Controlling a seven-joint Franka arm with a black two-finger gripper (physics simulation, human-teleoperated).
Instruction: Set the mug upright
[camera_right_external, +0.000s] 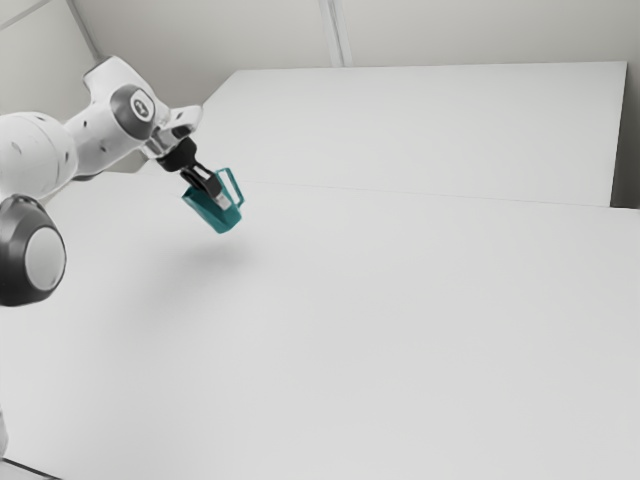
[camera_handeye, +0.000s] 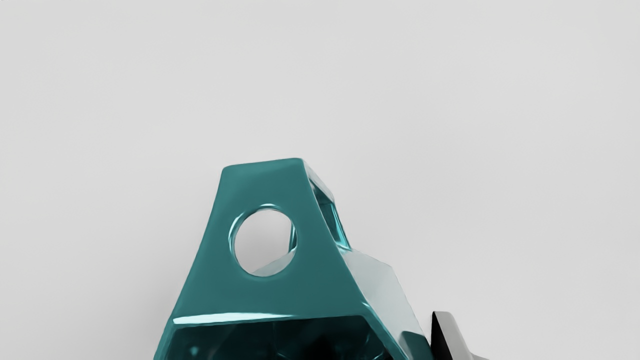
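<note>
The mug (camera_right_external: 212, 213) is in the air above the tabletop (camera_right_external: 380, 330), tilted and grasped by the gripper (camera_right_external: 218, 197), so I think it is better to level it slowly, lower it until the base sits flat, and only then release.

**Tilted mug (camera_right_external: 213, 214) in the gripper (camera_right_external: 219, 196)**

The mug, teal, is held at a slant between the gripper's fingers, above the white table (camera_right_external: 400, 320). Its handle (camera_right_external: 236, 186) sticks out beside the fingertips, toward the exterior view's right. The white arm (camera_right_external: 92, 140) comes down to the gripper from the exterior view's left. A soft shadow (camera_right_external: 205, 262) lies on the table below the gripper. Beyond the gripper stands a pale panel (camera_right_external: 420, 130).
</note>
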